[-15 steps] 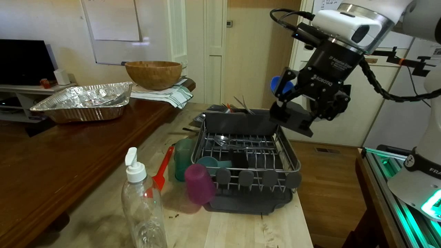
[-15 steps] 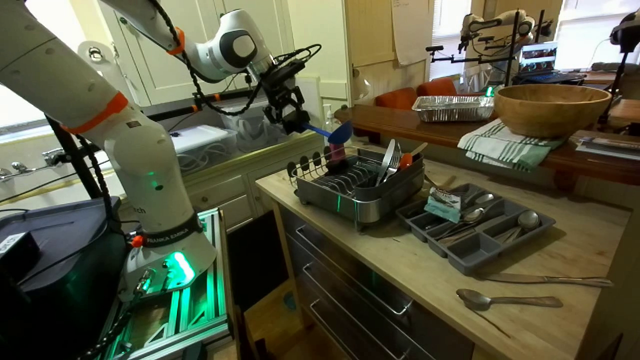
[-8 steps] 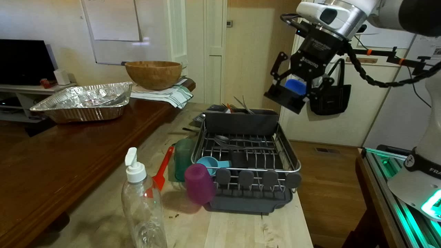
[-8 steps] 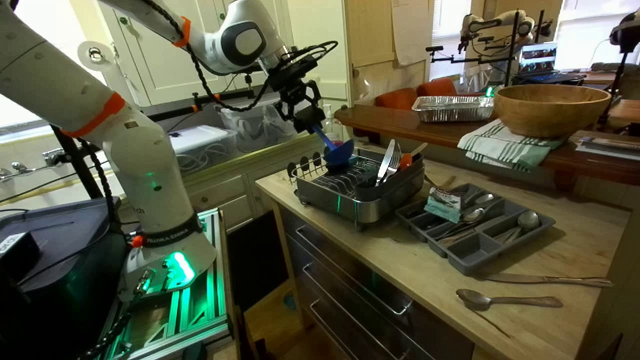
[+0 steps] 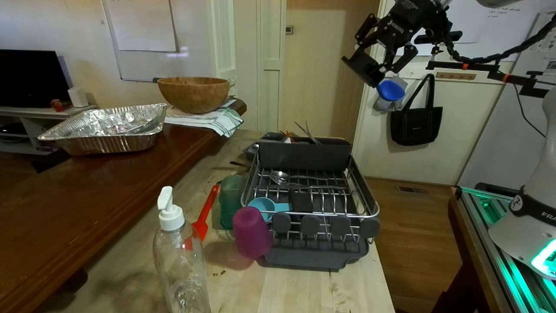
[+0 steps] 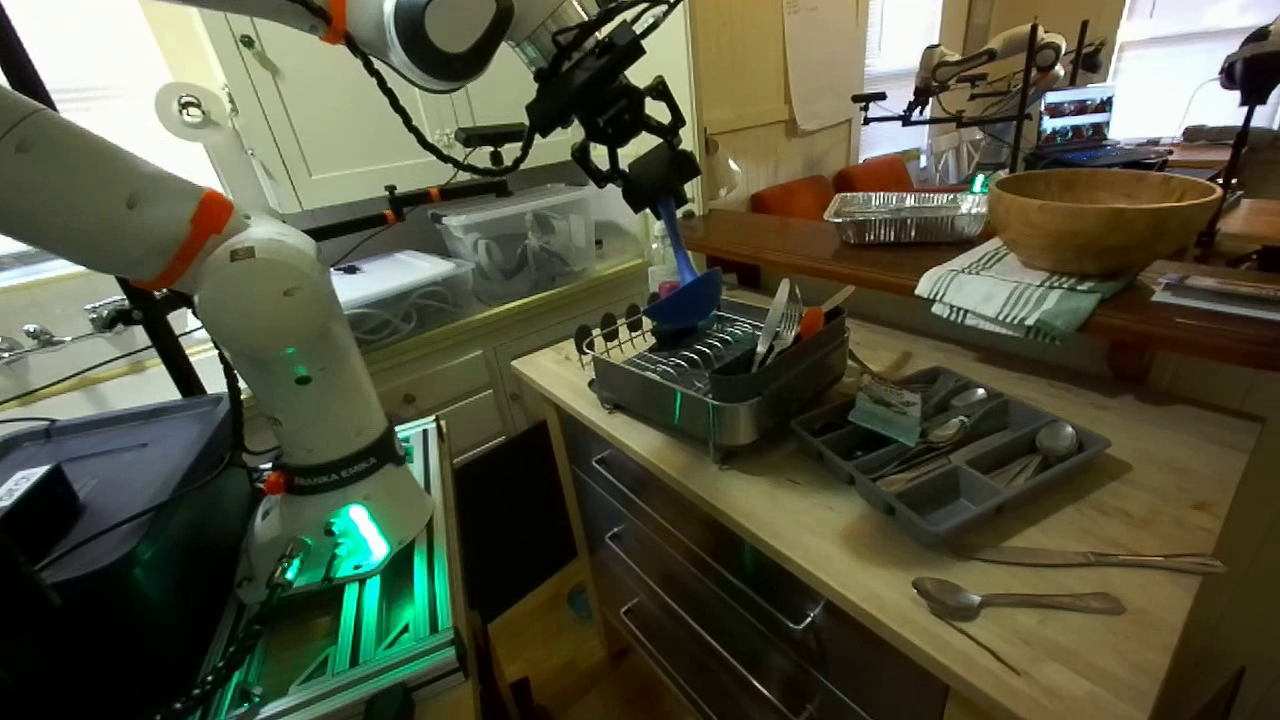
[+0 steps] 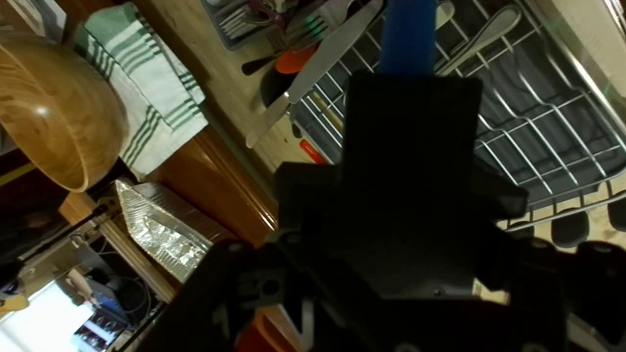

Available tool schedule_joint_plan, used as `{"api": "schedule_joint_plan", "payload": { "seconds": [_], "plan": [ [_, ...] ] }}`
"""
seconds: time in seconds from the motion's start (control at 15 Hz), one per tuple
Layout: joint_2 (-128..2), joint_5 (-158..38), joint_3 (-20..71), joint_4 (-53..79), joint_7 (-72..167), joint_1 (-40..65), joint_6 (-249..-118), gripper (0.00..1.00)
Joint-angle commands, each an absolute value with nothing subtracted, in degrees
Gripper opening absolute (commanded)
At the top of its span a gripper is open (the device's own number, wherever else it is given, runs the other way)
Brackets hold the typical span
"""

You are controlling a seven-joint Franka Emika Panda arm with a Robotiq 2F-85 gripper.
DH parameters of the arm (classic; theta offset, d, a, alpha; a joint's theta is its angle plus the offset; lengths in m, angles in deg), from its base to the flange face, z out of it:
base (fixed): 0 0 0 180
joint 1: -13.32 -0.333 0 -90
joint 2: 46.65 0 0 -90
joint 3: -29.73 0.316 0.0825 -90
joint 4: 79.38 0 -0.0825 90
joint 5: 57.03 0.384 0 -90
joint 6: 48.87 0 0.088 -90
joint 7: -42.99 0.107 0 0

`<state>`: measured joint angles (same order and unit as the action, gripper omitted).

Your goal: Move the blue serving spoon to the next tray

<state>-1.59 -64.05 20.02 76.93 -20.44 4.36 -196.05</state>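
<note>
The blue serving spoon hangs from my gripper, its round bowl [image 6: 688, 300] lowest and its thin blue handle steep above it. The bowl also shows in an exterior view [image 5: 391, 90]. My gripper [image 6: 658, 178] is closed at the handle's upper end, where a dark block hides the grip itself. In the wrist view the dark block at the gripper [image 7: 401, 195] fills the middle, and the blue handle [image 7: 408, 39] runs out of it. The spoon is in the air above the dish rack [image 6: 740, 420]. A grey cutlery tray [image 6: 950, 498] with compartments lies to the rack's right.
Upright knives and forks [image 6: 780, 320] stick up from the rack's end holder. A magenta cup [image 5: 252, 232], a red utensil [image 5: 206, 213] and a clear pump bottle [image 5: 180, 261] stand by the rack. A knife [image 6: 1100, 560] and spoon [image 6: 1020, 598] lie near the cutlery tray.
My gripper has risen and, in an exterior view, shifted right, still holding the blue spoon. The spoon has turned from nearly level to hanging steeply with its bowl down.
</note>
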Motion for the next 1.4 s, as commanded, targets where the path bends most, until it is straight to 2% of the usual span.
{"api": "schedule_joint_plan", "payload": {
  "seconds": [0.0,0.13,0.2,0.47,1.13,1.2,1.27,1.33],
  "plan": [
    [-1.05,-64.20,19.15,76.77,-20.63,4.23,-195.85,0.64],
    [-1.07,-64.21,19.19,76.88,-20.60,4.18,-195.85,0.64],
    [-1.41,-62.99,19.46,77.33,-19.70,3.17,-195.94,0.39],
    [-6.63,-58.46,19.95,72.98,-8.54,4.30,-194.87,0.39],
    [-18.55,-52.42,10.81,53.46,3.89,8.58,-184.15,0.39],
    [-15.11,-54.78,13.07,58.74,2.35,9.21,-188.34,0.39],
    [-15.91,-54.44,12.58,57.50,1.94,9.61,-187.74,0.64],
    [-16.07,-54.44,12.60,57.48,1.88,9.69,-187.76,0.64]
  ]
}}
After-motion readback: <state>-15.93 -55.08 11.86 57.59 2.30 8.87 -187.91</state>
